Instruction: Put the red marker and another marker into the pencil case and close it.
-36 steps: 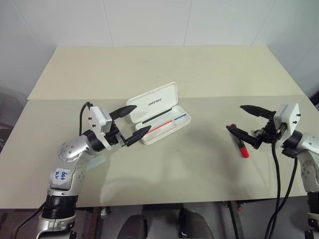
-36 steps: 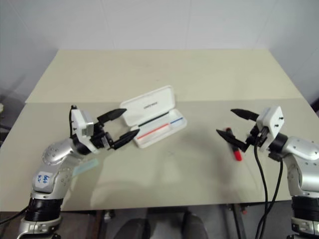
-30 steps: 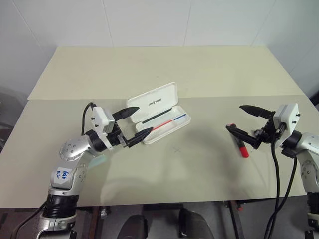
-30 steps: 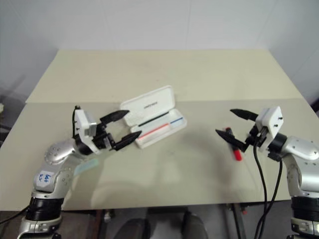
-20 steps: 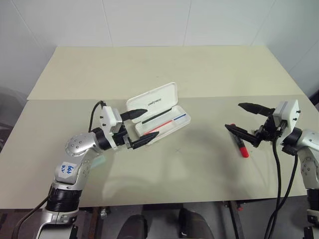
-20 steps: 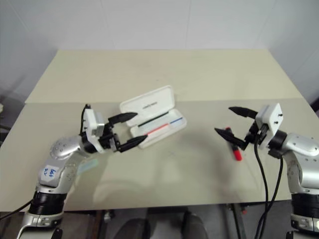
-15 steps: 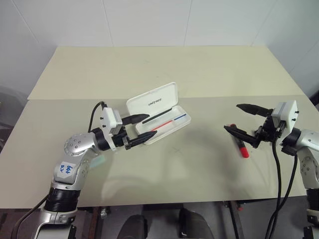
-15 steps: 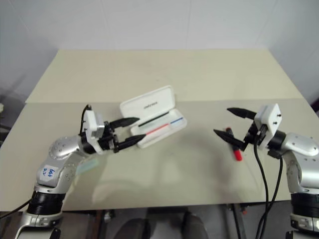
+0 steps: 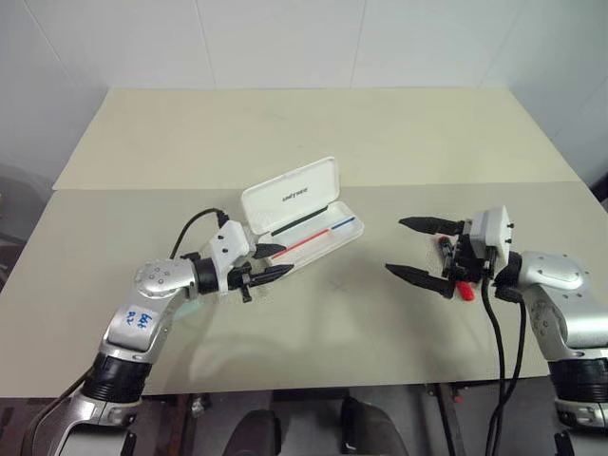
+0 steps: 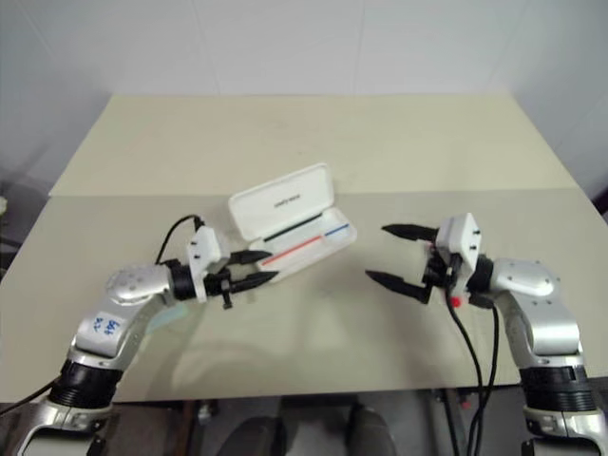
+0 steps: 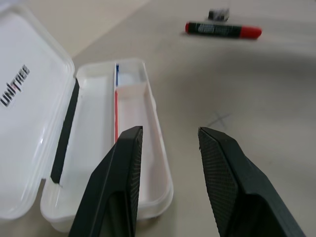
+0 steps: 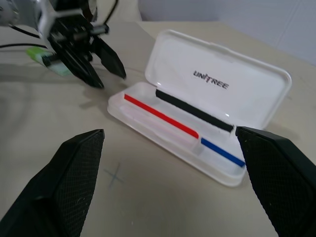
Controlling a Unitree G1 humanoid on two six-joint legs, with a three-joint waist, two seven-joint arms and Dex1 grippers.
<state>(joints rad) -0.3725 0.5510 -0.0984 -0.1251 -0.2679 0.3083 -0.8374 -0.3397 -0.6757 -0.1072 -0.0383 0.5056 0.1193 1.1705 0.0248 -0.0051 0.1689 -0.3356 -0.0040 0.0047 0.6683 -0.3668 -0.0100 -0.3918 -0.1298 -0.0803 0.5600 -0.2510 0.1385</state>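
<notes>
Since a second ago: right tool (image 9: 424,252) swung inward past the red marker (image 11: 223,30), jaws spread wide and empty; left tool (image 9: 275,262) dipped and narrowed to a partial gap by the near end of the pencil case (image 9: 302,217), gripping nothing. Case open on the table (image 9: 313,323); red marker on the table beside the right arm; green marker (image 12: 48,57) under the left arm. Step in hand: likely fetching a marker. Next: close on one, carry it into the tray

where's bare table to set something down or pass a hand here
Free: the far half of the table behind the pencil case, and the near strip along its front edge. Crowded: the middle band, where the left gripper, the case, the right gripper and the red marker sit.
</notes>
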